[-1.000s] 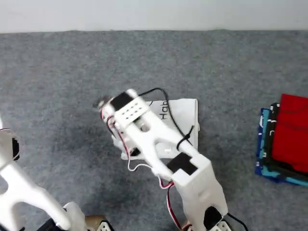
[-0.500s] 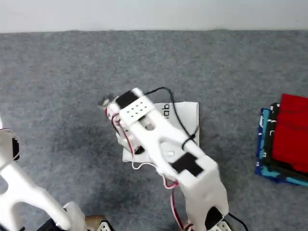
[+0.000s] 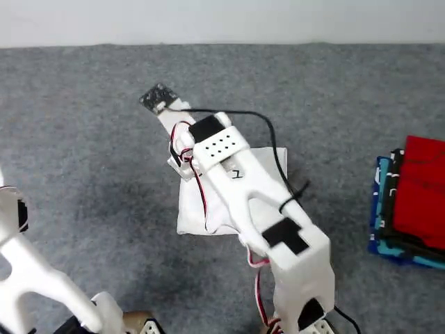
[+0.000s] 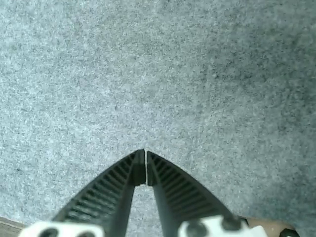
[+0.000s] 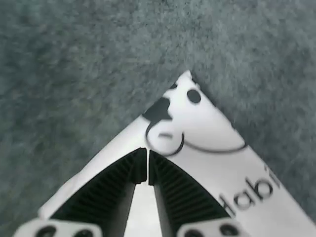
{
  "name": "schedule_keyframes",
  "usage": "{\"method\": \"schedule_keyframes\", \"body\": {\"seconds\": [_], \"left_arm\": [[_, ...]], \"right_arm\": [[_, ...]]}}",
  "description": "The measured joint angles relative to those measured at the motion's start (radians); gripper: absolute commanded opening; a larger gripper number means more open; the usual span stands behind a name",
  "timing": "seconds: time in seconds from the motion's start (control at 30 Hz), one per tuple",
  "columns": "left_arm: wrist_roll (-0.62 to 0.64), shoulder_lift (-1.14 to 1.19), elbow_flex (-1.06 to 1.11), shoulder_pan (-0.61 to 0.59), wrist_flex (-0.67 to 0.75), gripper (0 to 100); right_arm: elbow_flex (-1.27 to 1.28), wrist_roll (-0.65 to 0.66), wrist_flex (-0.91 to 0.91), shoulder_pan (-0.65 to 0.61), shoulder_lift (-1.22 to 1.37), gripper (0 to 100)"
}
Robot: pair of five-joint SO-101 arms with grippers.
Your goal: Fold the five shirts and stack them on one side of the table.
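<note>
Right fingers [image 5: 114, 188]: pressed together tip to tip, holding nothing, above the white shirt [image 5: 207, 128] just behind one printed corner, which juts out past the tips over the grey worktop [image 3: 334, 104]. In the high view the shirt lies folded flat near the middle of the worktop, partly under the right arm [image 3: 278, 236]. Left fingers [image 4: 116, 188]: closed tip to tip, holding nothing, above bare grey worktop. The left arm [image 3: 31, 278] stands at the near left corner. A stack of folded shirts [image 3: 417, 195], red on top, sits at the right edge of the worktop, well apart from the white shirt.
</note>
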State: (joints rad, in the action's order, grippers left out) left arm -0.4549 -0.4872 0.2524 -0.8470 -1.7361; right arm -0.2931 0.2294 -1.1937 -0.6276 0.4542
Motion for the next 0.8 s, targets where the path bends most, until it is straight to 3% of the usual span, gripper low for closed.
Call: {"method": "schedule_keyframes", "body": {"seconds": [0.17,0.33,0.5,0.8], "left_arm": [[0.0,0.0,0.0,0.0,0.0,1],[0.0,0.0,0.0,0.0,0.0,1],[0.0,0.0,0.0,0.0,0.0,1],[0.0,-0.147,0.0,0.0,0.0,1]], "right_arm": [[0.0,0.028,0.15,0.043,0.123,0.9],[-0.005,0.029,0.17,0.063,0.178,0.9],[-0.118,0.029,0.031,0.063,0.169,0.9],[-0.318,-0.034,-0.4,0.064,0.048,1.2]]}}
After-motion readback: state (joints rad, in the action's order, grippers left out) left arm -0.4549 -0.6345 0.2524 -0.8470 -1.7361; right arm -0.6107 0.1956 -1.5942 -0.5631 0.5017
